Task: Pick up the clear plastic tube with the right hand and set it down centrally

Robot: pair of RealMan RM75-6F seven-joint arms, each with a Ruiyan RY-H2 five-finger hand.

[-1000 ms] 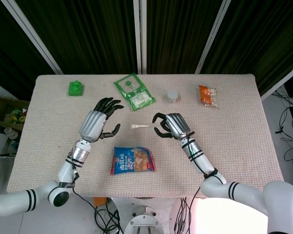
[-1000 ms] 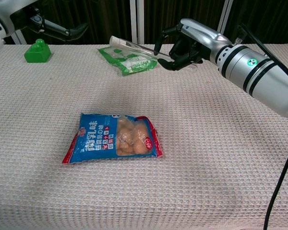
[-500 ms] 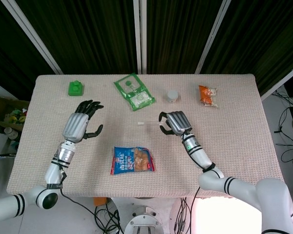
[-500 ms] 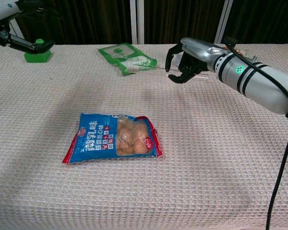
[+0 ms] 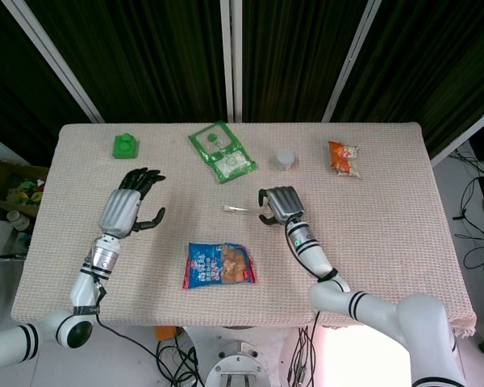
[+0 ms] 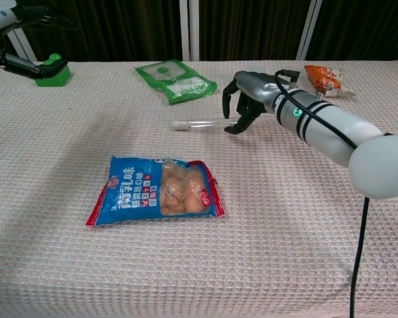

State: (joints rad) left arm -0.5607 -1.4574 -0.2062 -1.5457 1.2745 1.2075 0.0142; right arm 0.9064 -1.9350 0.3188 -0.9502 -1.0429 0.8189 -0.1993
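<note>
The clear plastic tube (image 5: 235, 210) (image 6: 199, 123) lies level, down at the cloth, just above the blue snack bag near the table's middle. Its white-capped end points to the left. My right hand (image 5: 278, 203) (image 6: 247, 101) curls over the tube's right end, which sits between thumb and fingers; the exact contact is hidden behind the fingers. My left hand (image 5: 131, 206) hovers over the left side of the table with its fingers spread and holds nothing. In the chest view its dark fingers and a white part of the arm show at the top left.
A blue snack bag (image 5: 219, 265) (image 6: 158, 191) lies in front of the tube. Along the back stand a green block (image 5: 125, 146) (image 6: 52, 71), a green pouch (image 5: 220, 151) (image 6: 176, 79), a small grey cylinder (image 5: 285, 158) and an orange packet (image 5: 343, 157) (image 6: 322, 76).
My right hand has lowered the tube from mid-air to the cloth and drawn slightly nearer. The left hand pulled back to the left, away from the middle.
</note>
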